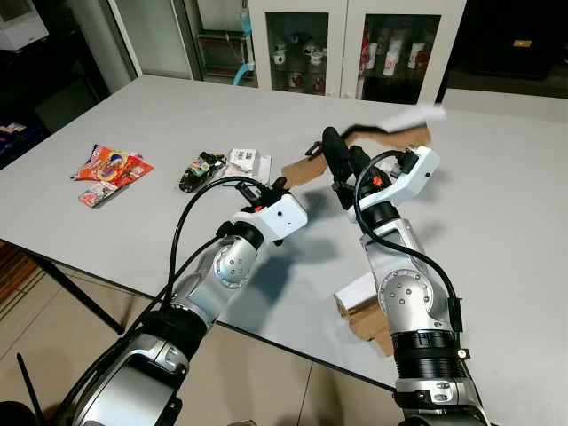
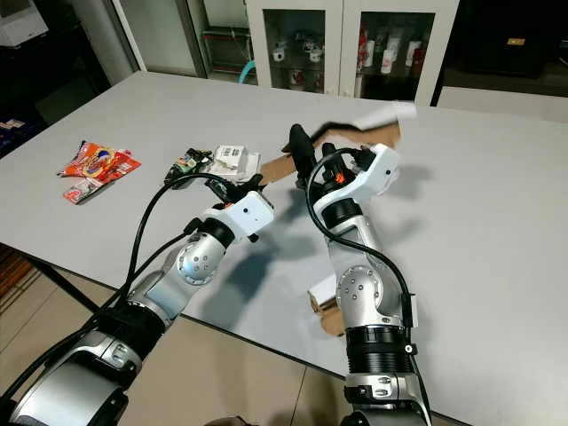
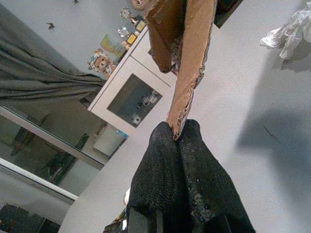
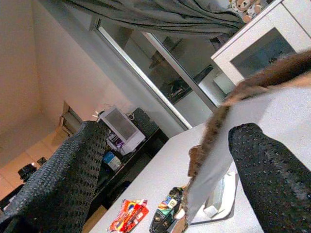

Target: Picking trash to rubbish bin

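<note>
Presently, the left gripper [image 3: 177,133] pinched the torn brown cardboard strip [image 1: 306,169] above the grey table [image 1: 160,124]; the right gripper [image 4: 165,160] stood released around another cardboard strip [image 1: 390,133] above that table. Advised: lift it clear, level, unhurried.

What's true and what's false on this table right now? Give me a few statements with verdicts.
1. The left hand is shut on a torn cardboard strip. True.
2. The right hand is clamped shut. False: its fingers stand apart, with cardboard passing between them.
3. A red snack wrapper lies on the table. True.
4. The red snack wrapper lies to the right of the right arm. False: it lies on the robot's left, beyond the left arm.
5. A glass-door cabinet stands behind the table. True.
</note>
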You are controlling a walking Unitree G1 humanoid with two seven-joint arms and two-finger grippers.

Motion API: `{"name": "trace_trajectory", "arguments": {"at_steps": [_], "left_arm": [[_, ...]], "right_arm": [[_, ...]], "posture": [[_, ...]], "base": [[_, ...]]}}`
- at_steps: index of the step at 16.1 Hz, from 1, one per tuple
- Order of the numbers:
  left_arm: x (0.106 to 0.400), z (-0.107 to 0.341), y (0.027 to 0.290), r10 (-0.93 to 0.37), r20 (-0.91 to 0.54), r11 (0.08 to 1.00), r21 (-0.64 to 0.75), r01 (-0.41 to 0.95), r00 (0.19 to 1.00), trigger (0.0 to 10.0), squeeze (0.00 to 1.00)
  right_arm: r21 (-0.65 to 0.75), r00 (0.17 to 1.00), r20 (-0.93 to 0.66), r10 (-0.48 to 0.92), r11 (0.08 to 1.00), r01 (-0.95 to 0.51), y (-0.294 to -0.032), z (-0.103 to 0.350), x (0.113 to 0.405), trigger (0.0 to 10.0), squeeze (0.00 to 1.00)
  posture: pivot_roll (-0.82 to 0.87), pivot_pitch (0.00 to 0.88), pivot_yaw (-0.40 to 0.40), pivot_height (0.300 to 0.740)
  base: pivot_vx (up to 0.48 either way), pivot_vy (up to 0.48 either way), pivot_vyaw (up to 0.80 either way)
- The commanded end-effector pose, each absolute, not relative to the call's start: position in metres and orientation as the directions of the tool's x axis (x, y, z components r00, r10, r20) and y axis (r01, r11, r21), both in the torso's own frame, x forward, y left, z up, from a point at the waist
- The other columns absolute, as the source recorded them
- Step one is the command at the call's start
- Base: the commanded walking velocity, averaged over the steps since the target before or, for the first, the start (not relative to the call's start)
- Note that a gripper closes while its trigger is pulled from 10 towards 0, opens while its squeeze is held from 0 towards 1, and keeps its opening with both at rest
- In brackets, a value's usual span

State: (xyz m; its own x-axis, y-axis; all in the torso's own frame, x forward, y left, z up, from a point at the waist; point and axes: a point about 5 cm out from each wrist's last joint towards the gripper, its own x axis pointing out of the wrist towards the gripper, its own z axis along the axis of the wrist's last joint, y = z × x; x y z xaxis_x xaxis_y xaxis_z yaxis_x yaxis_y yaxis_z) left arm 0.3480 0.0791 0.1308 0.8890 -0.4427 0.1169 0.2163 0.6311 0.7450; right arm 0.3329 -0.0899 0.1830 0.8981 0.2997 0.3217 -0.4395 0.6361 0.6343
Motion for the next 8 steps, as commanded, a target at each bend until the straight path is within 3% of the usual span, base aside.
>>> {"name": "trace_trajectory", "arguments": {"at_steps": [1,8], "left_arm": [[0.346,0.134,0.078,-0.468,0.128,0.615,0.757,0.218,0.874,10.0,0.0],[0.341,0.14,0.067,-0.53,0.155,0.607,0.756,0.245,0.834,10.0,0.0]], "right_arm": [[0.646,0.893,0.331,0.304,0.617,-0.449,-0.08,0.185,0.332,10.0,0.0],[0.65,0.906,0.299,0.3,0.631,-0.424,-0.079,0.178,0.334,10.0,0.0]], "posture": [[0.04,0.0,0.096,0.74],[0.03,0.0,0.101,0.74]], "base": [[0.0,0.0,0.0],[0.0,0.0,0.0]]}}
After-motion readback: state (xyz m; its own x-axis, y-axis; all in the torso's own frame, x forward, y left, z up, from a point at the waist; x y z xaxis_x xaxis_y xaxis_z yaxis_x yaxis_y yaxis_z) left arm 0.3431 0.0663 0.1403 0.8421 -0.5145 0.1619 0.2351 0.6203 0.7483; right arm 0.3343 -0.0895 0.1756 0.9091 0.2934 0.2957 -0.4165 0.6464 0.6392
